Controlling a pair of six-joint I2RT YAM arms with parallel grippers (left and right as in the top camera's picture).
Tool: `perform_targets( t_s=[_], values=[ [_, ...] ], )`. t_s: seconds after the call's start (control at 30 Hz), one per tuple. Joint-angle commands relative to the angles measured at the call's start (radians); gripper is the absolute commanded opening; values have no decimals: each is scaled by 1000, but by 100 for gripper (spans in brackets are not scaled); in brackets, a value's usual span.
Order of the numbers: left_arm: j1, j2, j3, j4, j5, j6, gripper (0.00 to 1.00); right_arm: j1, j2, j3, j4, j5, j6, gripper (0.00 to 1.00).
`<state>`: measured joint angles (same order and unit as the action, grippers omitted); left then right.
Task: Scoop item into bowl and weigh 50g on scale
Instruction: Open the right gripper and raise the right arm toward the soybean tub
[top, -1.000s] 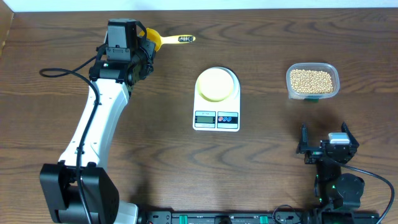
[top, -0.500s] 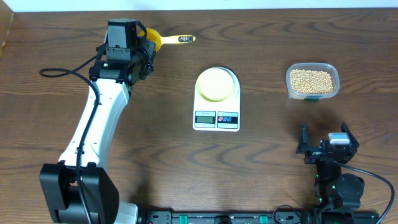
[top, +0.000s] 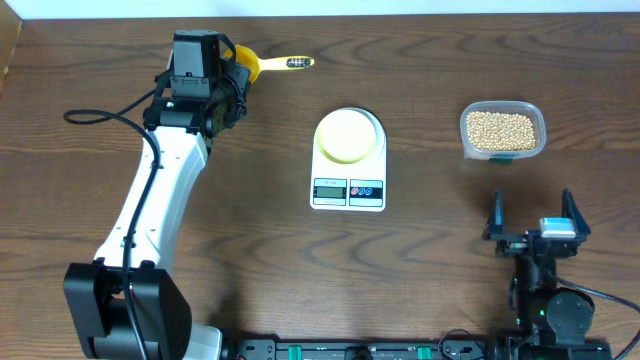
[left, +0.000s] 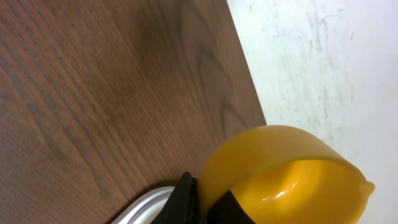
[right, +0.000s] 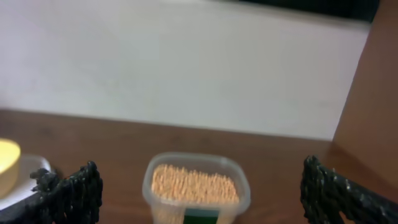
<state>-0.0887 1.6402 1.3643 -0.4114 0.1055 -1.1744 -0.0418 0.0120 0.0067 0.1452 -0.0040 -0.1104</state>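
Pale-yellow bowl (top: 348, 135) upright atop flat white scale (top: 348, 192); small tan beans (top: 501, 128) well apart, filling a clear tub (top: 480, 153).

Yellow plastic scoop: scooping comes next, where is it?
Overhead view: the yellow plastic scoop is held back-left above the brown wooden table, in the left tool, left of the white digital scale.

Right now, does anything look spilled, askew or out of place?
Nothing stands out. The beans are all in the tub, the bowl sits squarely on the scale, and the left gripper pinches the scoop at the far edge.
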Motion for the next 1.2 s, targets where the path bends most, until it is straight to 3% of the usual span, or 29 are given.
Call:
perform_targets(
  t_s=[0.0,0.3,0.63,0.83,1.17],
  values=[
    [-1,10,-5,3,-13,13,8,3,-6,-1,51,13,-7,99],
    [-1,10,-5,10,-13,13,8,2,-6,0,188,153,-6,99],
    [-1,10,-5,23,-13,13,8,2,82,86,191,179,-8,99],
    [-1,10,-5,57,-13,13,8,-11,294,211,193,185,-30,99],
    [0,10,-5,70,-21,13,8,-57,818,557,206,31,-30,99]
  ],
)
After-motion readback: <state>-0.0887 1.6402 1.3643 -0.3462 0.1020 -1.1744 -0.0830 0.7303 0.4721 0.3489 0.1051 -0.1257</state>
